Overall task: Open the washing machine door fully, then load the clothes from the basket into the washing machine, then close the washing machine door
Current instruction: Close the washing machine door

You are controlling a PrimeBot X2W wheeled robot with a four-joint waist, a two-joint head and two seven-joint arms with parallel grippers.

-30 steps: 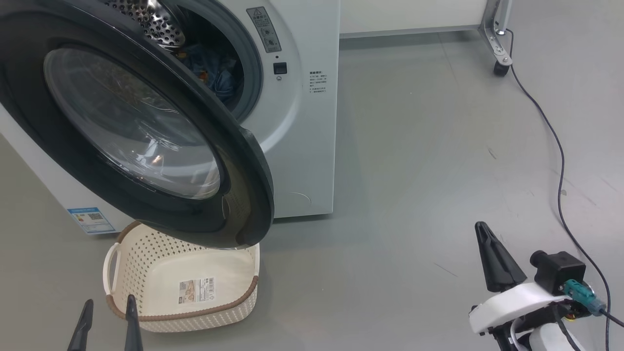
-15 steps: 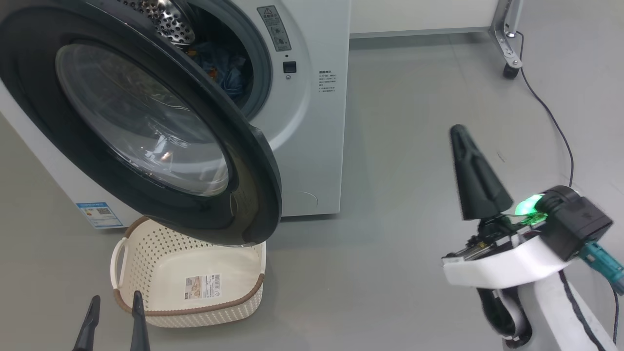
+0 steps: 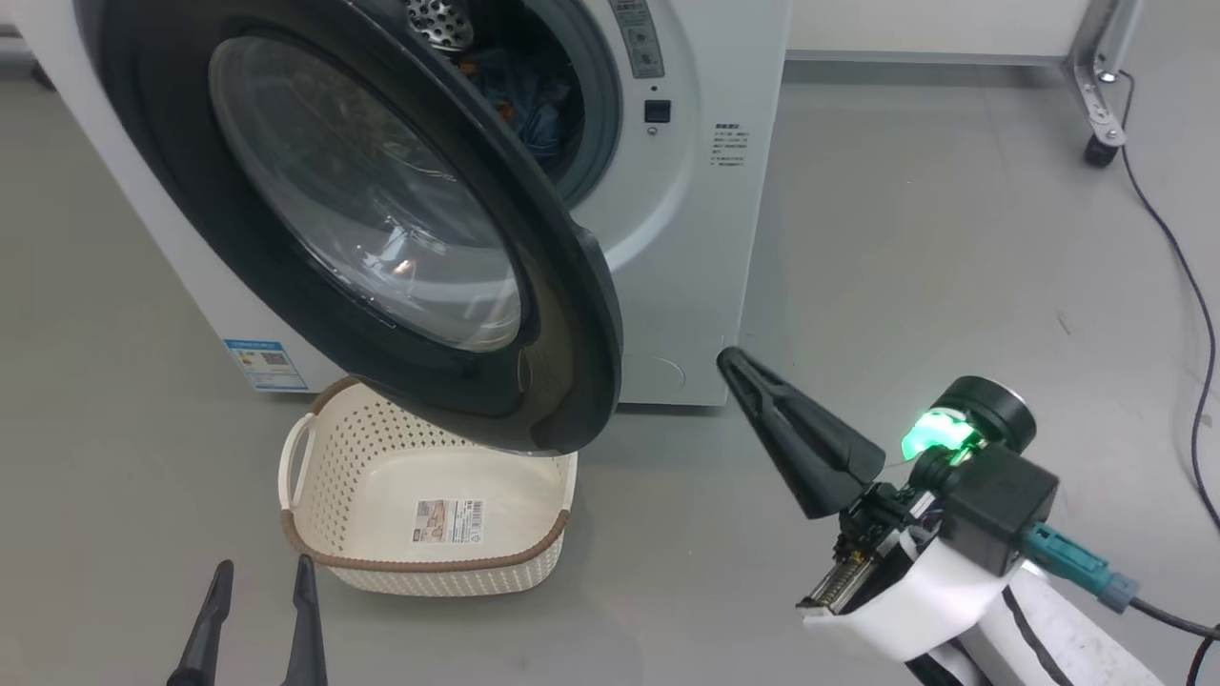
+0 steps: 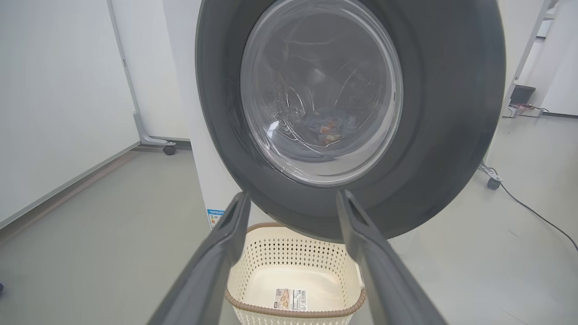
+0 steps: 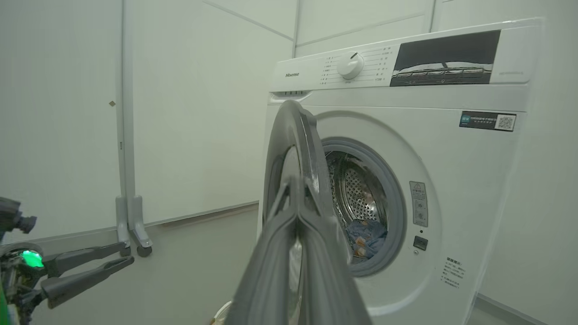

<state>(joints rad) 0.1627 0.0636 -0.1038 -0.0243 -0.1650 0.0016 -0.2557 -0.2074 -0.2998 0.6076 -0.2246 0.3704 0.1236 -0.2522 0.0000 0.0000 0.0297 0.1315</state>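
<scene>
Low at the left, the left gripper (image 3: 265, 570) hangs released, its two dark fingers spread and holding nothing, just short of the small cream-white perforated plastic basket (image 3: 457, 564) with the brown woven-look rim. The basket stands on the grey floor (image 3: 905, 286) against the machine's foot, a printed label (image 3: 448, 521) on its bottom. Above it the large round door (image 3: 572, 286), with its black rim and clear glass bowl, stands partly open and overhangs the basket's far end. Behind the door, light blue printed clothes (image 3: 534, 105) lie in the perforated steel drum of the big white front-loading washing machine (image 3: 686, 238). Right of the door's edge and apart from it, the right gripper (image 3: 729, 360) is clenched on nothing, its tip near the machine's lower right corner. A dark cable (image 3: 1203, 314) trails along the floor at far right.
</scene>
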